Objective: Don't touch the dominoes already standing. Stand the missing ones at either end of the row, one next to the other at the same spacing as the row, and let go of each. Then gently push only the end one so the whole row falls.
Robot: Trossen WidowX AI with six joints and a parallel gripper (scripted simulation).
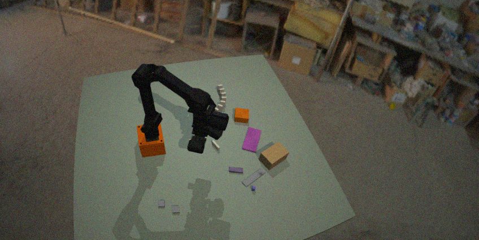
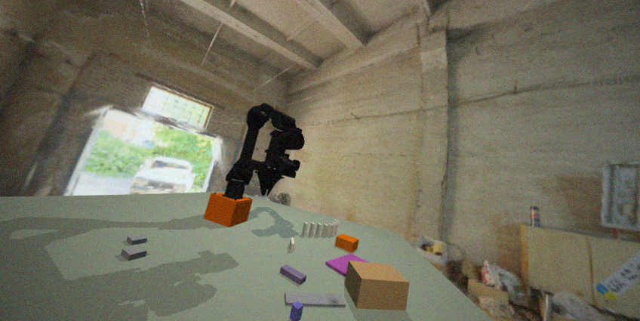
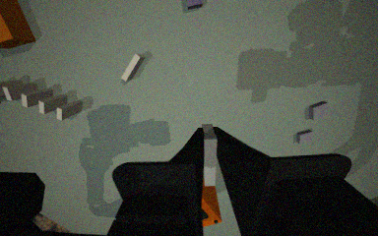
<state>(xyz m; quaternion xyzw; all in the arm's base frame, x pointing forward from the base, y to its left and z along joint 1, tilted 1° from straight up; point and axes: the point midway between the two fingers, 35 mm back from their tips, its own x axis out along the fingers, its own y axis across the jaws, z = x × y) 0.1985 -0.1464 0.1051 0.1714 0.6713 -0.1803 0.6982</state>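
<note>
Only the wrist view shows the tool's (image 3: 209, 130) domino (image 3: 210, 154).

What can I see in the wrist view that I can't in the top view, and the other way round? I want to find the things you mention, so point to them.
Only wrist: the domino held between the gripper's fingertips.
Only top: the magenta slab (image 1: 251, 139), the tan box (image 1: 274, 155) and the small blue block (image 1: 253, 188).
Both: the curved domino row (image 1: 223, 97) (image 3: 52, 104), a lone domino apart from it (image 1: 216, 145) (image 3: 131, 68) and the orange base block (image 1: 153, 150) (image 3: 211, 203).
</note>
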